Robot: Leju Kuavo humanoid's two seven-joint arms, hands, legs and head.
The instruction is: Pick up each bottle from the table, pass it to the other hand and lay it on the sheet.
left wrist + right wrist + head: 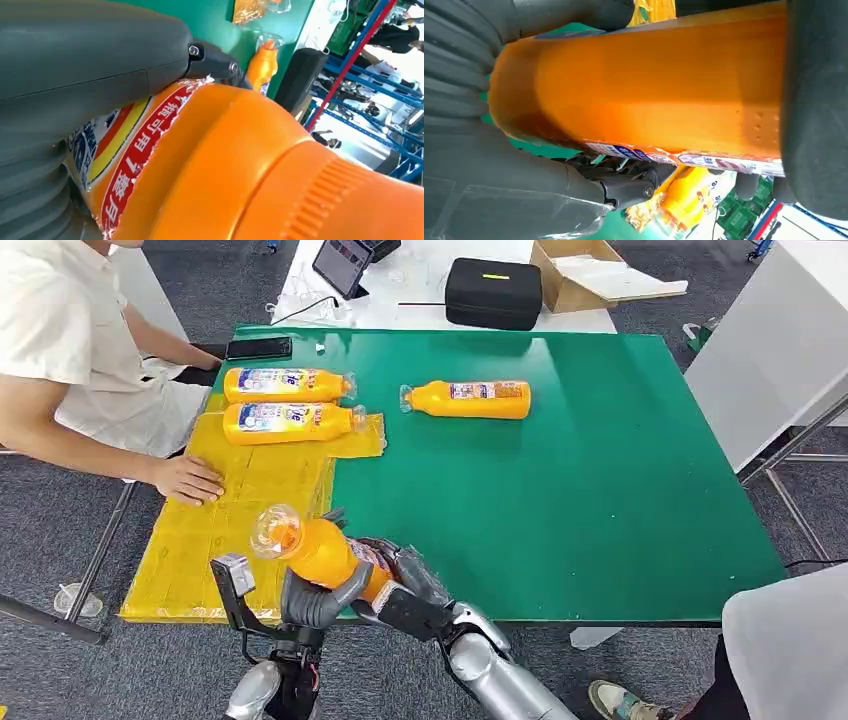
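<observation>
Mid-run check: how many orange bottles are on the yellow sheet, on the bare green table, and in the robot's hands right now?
On the yellow sheet: 2, the far bottle and the near bottle.
On the bare green table: 1, the lone bottle.
In the hands: 1, the held bottle, gripped by both the left hand and the right hand.
Total: 4 bottles.

The held bottle (318, 552) hides most of both hands' fingers; its base is covered by the right hand (405, 590). Its label print (wrinkled, seen askew) is only partly readable. The seated person (70, 350) is cut off at the edge.
</observation>
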